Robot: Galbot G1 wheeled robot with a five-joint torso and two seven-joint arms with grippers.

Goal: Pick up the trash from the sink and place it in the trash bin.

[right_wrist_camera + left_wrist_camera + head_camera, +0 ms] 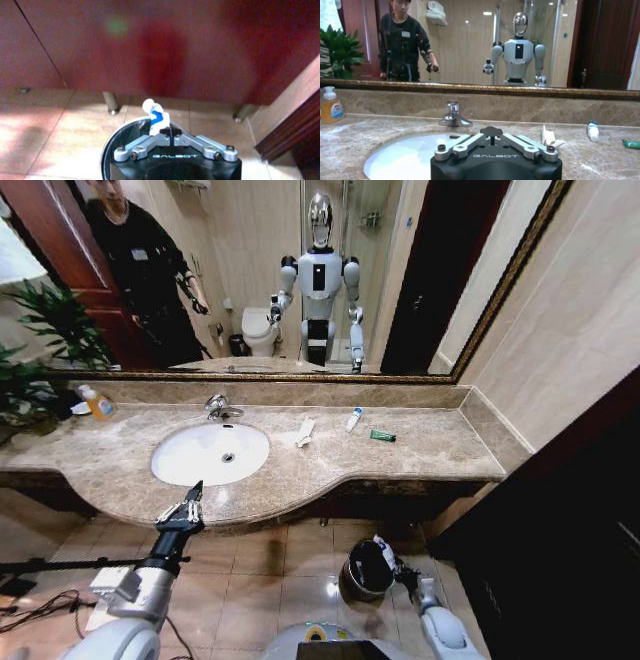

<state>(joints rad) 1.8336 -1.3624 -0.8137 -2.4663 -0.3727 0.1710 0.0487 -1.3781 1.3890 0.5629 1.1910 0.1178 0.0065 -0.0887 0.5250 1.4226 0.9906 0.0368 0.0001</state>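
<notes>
**Right claw held a tube over the bin**

Head view: the right claw [393,563] hung just above the bin [366,572] on the floor, below the worktop [420,455]. The left claw [184,508], jaws together and empty, sat at the worktop's front edge near the sink [210,453]. Paper [303,432], a white tube [353,418] and a green tube [382,436] lay right of the sink.

Left wrist view: those bits lay beyond the left claw [492,135], toward the mirror.

Right wrist view: the right claw [171,132] gripped a blue-and-white tube [155,117], standing upright over the bin's rim [112,138].
</notes>
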